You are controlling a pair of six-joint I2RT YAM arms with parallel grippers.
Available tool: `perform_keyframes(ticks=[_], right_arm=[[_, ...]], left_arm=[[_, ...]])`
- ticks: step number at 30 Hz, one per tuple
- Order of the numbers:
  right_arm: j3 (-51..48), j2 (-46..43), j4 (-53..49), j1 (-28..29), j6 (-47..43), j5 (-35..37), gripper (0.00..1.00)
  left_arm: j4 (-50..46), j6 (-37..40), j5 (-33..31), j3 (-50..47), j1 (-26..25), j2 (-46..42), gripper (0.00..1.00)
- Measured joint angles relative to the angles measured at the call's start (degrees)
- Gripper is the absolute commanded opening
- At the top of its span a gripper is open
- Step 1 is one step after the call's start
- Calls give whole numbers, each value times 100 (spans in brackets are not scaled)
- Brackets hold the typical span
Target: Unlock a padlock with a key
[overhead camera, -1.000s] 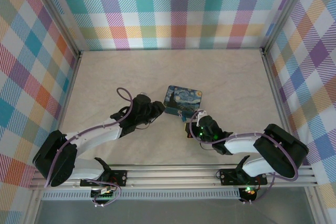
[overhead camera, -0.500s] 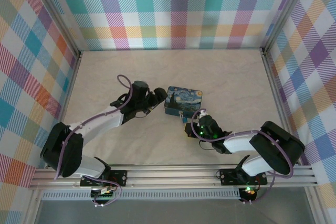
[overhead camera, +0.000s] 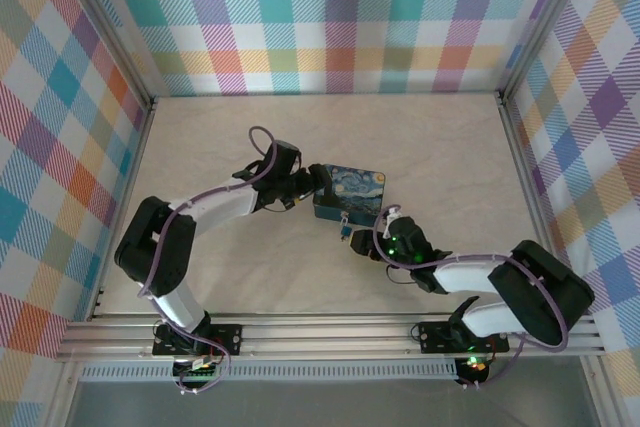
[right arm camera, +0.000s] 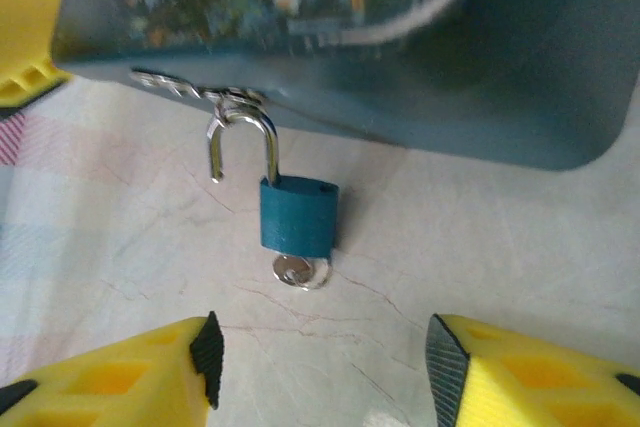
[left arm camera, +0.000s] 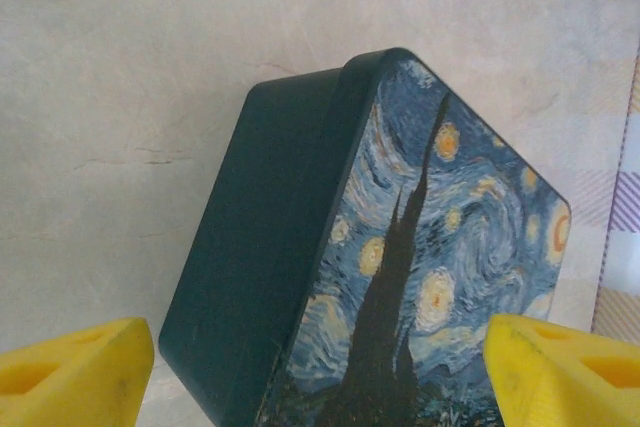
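I'm seeing the padlock [right arm camera: 298, 217] showing a smooth, matt blue-painted body, with its shackle [right arm camera: 243, 142] gleaming as polished silvery metal. The key [right arm camera: 298, 272] head just below it is shining like bright metal too. The tin [left arm camera: 250, 247] is showing a dull dark-teal side and a faintly glossy printed lid. The table [right arm camera: 110, 227] is looking smooth, pale, marbled and matt. The fingers [right arm camera: 100, 387] of the right gripper [right arm camera: 318, 347] are reading as matt yellow plastic, tipped with black pads [right arm camera: 207, 355].
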Motion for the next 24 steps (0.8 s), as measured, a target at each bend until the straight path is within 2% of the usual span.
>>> perform_keyframes(ticks=[6, 12, 24], right_arm=[[20, -260, 17, -562, -184, -741, 66], [334, -208, -7, -1025, -413, -1379, 69], [1174, 855, 61, -1628, -1209, -2243, 76]], left_arm=[[0, 114, 188, 59, 0, 391, 82], [343, 83, 254, -155, 0, 426, 81], [986, -219, 114, -1163, -216, -212, 81]])
